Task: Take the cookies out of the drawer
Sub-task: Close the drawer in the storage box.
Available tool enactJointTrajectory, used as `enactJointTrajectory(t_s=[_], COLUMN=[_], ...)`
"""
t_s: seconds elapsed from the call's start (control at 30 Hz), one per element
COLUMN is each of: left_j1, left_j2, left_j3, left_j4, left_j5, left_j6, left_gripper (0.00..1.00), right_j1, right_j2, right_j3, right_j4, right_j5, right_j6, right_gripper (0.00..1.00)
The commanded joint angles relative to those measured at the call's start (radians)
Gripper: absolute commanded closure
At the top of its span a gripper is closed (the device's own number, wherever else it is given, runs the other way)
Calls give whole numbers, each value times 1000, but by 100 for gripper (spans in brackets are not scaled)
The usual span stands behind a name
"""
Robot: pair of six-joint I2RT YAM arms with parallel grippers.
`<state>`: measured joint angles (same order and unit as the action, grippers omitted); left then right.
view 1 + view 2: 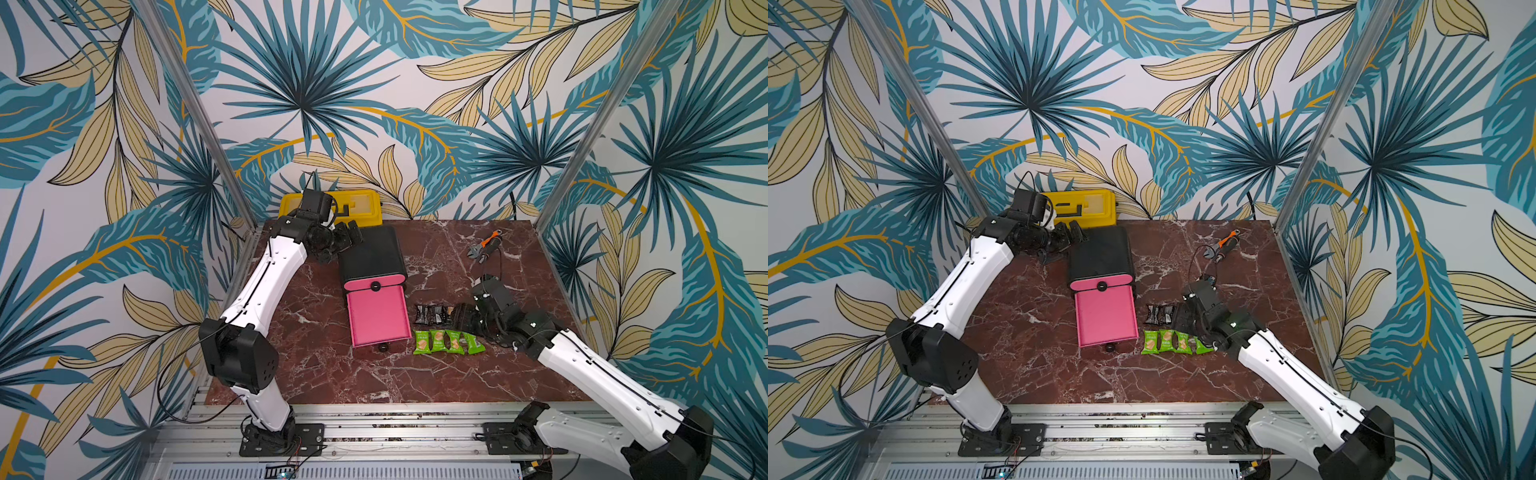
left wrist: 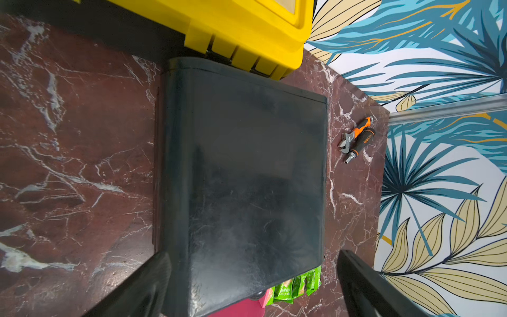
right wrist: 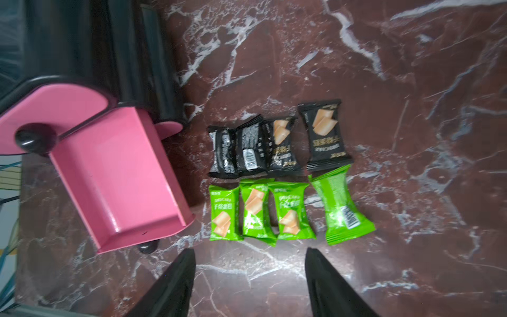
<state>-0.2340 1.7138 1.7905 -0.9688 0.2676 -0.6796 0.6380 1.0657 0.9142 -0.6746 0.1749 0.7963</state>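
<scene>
Right wrist: eight cookies, one drawer

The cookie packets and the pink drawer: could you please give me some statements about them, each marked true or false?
1. The open pink drawer holds no packets. True.
2. Four green packets lie in a row on the table. True.
3. The black packets sit inside the drawer. False: they lie on the table beside it.
4. The right hand grips a green packet. False: it is open and empty.
</scene>
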Motion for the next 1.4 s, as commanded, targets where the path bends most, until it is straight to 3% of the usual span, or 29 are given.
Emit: enactJointTrajectory(t_s=[0.0, 0.2, 0.37, 0.6, 0.83, 1.03, 1.37], left_j1=[10, 20, 22, 22, 24, 25, 30], left_j2=[-41, -61, -47, 34, 68, 78, 80], left_j3=[-5, -126, -201, -178, -168, -217, -211], left_j4=[-8, 31, 77, 30, 20, 52, 71], left_j5=[20, 41, 88, 112, 124, 116, 125], left_j6=[43, 96, 119, 178, 184, 197, 203], left_gripper=[0, 0, 0, 0, 0, 0, 0], right_j1=[84, 266, 341, 355, 356, 356, 377], right_j2=[-5, 77, 268, 395, 511, 545, 430], right_j3=[-89, -105, 28, 20, -46, -92, 32], right_j4=[132, 214, 191, 385, 649, 724, 417], right_j5=[26, 117, 107, 78, 12, 32, 118], right_j6=[193, 318, 321, 377, 476, 544, 450], right_gripper=[36, 48, 59, 73, 80, 84, 83])
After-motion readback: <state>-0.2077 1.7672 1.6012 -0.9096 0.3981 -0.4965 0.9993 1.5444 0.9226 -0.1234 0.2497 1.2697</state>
